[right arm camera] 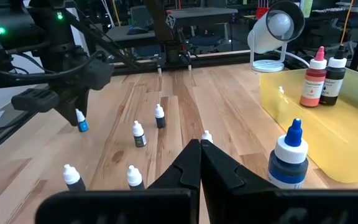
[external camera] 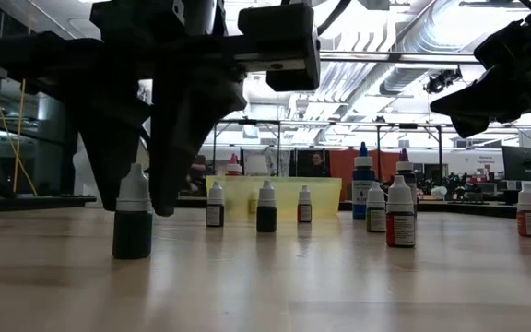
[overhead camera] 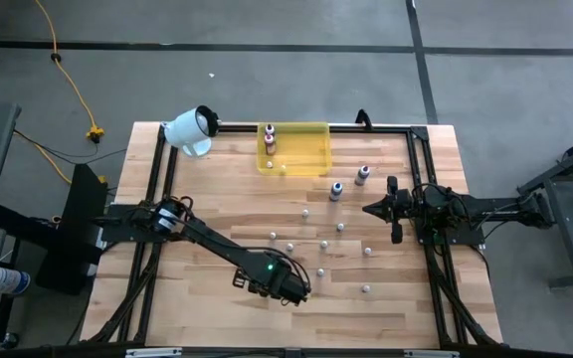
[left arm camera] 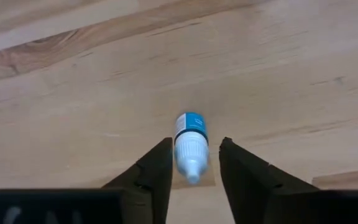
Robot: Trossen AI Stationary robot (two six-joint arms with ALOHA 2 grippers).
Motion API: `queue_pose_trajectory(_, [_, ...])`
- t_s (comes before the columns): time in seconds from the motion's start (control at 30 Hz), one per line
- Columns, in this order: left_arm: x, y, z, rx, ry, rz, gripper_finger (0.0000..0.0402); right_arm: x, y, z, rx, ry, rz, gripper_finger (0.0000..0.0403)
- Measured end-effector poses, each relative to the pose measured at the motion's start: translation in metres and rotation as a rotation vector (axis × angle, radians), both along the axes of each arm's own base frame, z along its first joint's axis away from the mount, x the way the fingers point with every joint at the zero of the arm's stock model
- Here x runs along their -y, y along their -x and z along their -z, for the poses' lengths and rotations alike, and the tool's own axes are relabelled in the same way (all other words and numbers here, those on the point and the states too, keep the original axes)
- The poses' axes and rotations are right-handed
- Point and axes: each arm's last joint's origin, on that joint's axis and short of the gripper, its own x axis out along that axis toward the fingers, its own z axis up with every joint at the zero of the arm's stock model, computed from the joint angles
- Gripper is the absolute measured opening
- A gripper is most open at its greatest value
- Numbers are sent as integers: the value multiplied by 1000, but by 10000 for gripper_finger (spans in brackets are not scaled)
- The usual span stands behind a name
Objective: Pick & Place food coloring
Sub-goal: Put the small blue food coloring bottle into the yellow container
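Left hand (left arm camera: 194,171) straddles one small dropper bottle (left arm camera: 189,144), its two fingers (left arm camera: 154,174) partly closed, just beside the bottle's sides with a sliver of counter (left arm camera: 73,93) showing on either side, so I judge the grip not yet made. It comes down from above, which suits an upright bottle that stands alone, well apart from its neighbours. The bottle is whitish with a pointed white cap and a blue label band; it stands on the counter's near middle, far from the yellow tray (overhead camera: 316,149), where I take it the bottles are meant to go. Four bottles (overhead camera: 270,139) already stand in the tray, while the rest lie scattered between. Right hand (overhead camera: 371,209) waits at the counter's right side, fingers shut and empty.
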Motion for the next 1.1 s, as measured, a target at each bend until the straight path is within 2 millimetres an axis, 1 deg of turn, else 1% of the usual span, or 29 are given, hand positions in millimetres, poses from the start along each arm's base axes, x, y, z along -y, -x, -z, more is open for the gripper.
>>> queue_pose_trajectory(0.4, [1,0,0,-8,26,44,52,0,0,0,0,0,0,0])
queue_pose_trajectory(0.6, [-1,-3,-4,4,38,49,45,0,0,0,0,0,0,0])
queue_pose_trajectory(0.73, [-6,-8,-16,23,50,80,45,0,0,0,0,0,0,0])
queue_pose_trajectory(0.83, [-14,-14,-30,40,51,98,45,0,0,0,0,0,0,0])
queue_pose_trajectory(1.0, [-31,-22,-56,70,39,177,45,0,0,0,0,0,0,0])
queue_pose_trajectory(1.1, [-46,-26,-69,87,12,238,45,0,0,0,0,0,0,0])
